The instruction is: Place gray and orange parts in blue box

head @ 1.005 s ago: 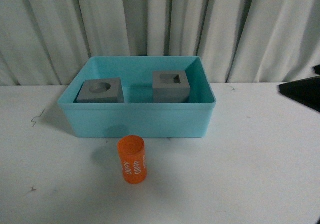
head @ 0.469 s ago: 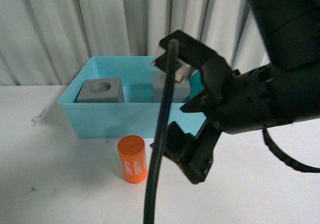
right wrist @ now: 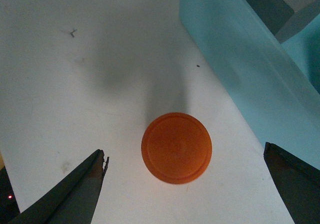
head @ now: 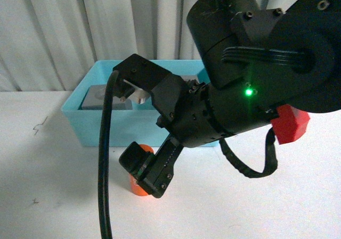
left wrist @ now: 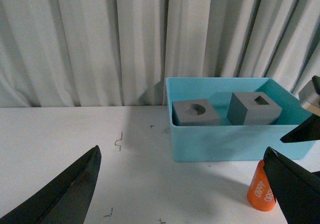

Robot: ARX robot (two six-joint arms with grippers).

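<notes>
Orange plastic marks the one part not yet put away. In the front view the small cylinder (head: 139,189) stands upright on the white table (head: 48,186) in the lower middle of the frame. It is just in front of the near wall of the blue box (head: 112,128) and mostly hidden behind the right gripper (head: 133,128). The two gray cubes, one with a round recess (left wrist: 196,113) and one with a square recess (left wrist: 255,108), lie side by side inside the box, so the step in hand seems to be the grasp of the cylinder. The right wrist view looks straight down on its round top, which sits roughly centred between the two dark fingers (right wrist: 82,189). They are spread far wider than the cylinder, touching nothing and holding nothing. To do this step well, the arm should probably come down straight and keep the cylinder in the middle. It should then close on the curved side well below the top, because a push from one finger alone could tip the cylinder or roll it away. The finger on the box side should stay free of the blue wall, and the part likely needs lifting above the rim before it goes across. The left gripper (left wrist: 180,186) is also spread wide and empty, looking toward the box from the side.
</notes>
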